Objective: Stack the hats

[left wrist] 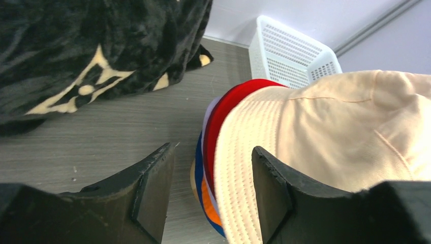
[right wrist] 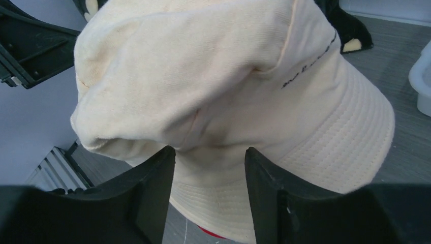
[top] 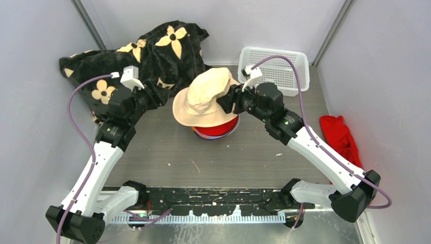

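Both pincers stand parted, gripping nothing: my left pincer [left wrist: 212,152] beside the brims, my right pincer [right wrist: 209,152] at the crown of the cream hat [top: 206,96], which tops the stack of hats [top: 216,131] mid-tabletop [top: 167,147].

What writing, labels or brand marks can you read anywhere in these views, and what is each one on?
Cream hat: one short line of dark stitched lettering on the crown just above the brim; too small and slanted to read.
Black blanket: cream flower shapes only, no words.
White basket: no label visible.
Nothing else carries legible text.
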You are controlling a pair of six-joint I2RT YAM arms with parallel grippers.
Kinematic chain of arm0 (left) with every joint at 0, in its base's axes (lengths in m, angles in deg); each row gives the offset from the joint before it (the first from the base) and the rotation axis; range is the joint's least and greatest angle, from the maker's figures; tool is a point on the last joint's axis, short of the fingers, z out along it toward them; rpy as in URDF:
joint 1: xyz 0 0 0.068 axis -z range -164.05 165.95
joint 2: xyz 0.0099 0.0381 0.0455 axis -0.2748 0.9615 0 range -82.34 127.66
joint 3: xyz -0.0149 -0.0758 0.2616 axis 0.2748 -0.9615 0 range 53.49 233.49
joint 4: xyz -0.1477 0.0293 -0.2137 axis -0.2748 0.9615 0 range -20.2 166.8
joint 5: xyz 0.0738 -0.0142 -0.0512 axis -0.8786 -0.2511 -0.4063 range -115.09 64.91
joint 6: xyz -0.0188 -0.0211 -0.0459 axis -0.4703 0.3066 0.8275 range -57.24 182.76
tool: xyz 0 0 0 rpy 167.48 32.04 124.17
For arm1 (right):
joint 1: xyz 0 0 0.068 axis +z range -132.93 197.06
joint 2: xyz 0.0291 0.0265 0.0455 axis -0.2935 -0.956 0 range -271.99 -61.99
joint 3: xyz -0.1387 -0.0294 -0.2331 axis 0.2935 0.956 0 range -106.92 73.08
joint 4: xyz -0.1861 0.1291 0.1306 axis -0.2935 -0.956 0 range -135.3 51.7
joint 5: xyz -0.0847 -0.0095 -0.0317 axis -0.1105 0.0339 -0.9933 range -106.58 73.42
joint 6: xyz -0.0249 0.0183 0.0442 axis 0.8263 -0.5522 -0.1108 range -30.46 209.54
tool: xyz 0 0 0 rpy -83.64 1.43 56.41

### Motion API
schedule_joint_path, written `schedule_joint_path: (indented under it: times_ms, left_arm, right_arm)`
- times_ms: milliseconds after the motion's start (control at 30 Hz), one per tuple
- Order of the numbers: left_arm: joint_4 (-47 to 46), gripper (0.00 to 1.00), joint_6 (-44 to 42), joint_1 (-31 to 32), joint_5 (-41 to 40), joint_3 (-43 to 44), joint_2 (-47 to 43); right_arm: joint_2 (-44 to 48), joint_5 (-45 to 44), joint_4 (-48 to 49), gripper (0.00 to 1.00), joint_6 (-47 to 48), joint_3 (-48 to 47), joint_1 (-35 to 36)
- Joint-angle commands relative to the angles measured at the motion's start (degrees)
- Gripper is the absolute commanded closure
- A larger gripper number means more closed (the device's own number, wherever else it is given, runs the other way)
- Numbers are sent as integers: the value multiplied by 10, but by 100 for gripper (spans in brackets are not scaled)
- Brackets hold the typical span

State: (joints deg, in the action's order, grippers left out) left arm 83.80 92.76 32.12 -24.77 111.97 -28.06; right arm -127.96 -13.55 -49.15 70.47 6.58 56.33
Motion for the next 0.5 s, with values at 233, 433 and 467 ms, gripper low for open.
schedule_joint_path:
  times_ms: [233,433,467]
  left_arm:
    - [-127,35,61,-25,118,-7,35]
    - [-297,35,237,-110,272,-98,76]
    - [-327,35,260,-121,291,-111,84]
  right_arm:
    - [98,-180,-55,21,29,-6,2]
    - [118,-188,-47,16,5,28,-6]
    - [122,-181,-44,16,0,38,-12]
